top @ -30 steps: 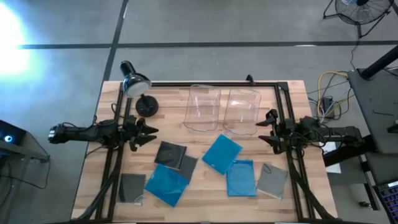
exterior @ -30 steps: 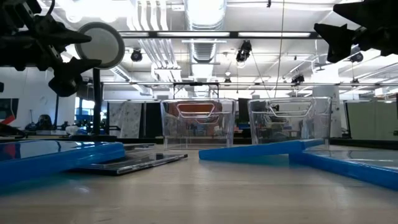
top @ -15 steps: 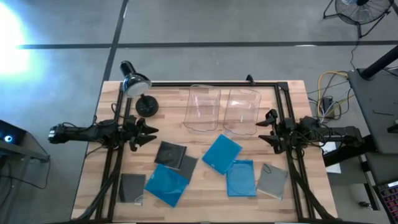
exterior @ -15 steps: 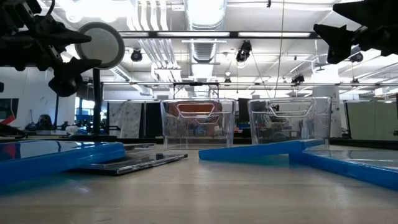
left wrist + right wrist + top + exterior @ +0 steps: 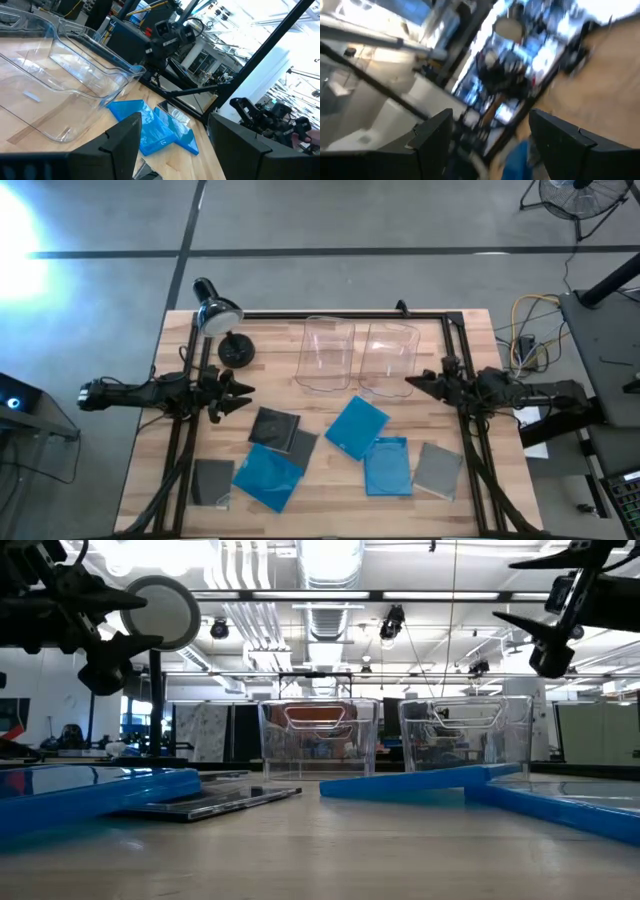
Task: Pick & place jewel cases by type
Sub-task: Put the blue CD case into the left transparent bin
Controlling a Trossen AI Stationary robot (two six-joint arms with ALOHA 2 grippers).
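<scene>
Seven jewel cases lie flat on the wooden table in the high view. Three are bright blue (image 5: pixel 357 426) (image 5: pixel 386 466) (image 5: pixel 268 477). Several are dark grey (image 5: pixel 274 426) (image 5: pixel 300 445) (image 5: pixel 212 480) (image 5: pixel 438 470). The blue case on the left lies partly over its grey neighbours. My left gripper (image 5: pixel 243 392) (image 5: pixel 172 145) hovers open at the table's left side, pointing right. My right gripper (image 5: pixel 410 383) (image 5: pixel 515 590) hovers open near the right clear bin (image 5: pixel 388 358), pointing left, with one finger above the other. Both grippers are off the table and hold nothing.
Two clear plastic bins (image 5: pixel 328 355) (image 5: pixel 318 738) stand side by side at the table's far middle. A desk lamp (image 5: pixel 220 315) with a round base (image 5: pixel 237 350) stands at the far left. A dark frame (image 5: pixel 455 340) runs along the table's edges. Bare wood lies along the near edge.
My right gripper has rolled about its wrist, so its fingers now stand one above the other instead of side by side, and it has edged toward the table's left, nearer the right bin. It stays open. The left arm and the cases have kept still.
</scene>
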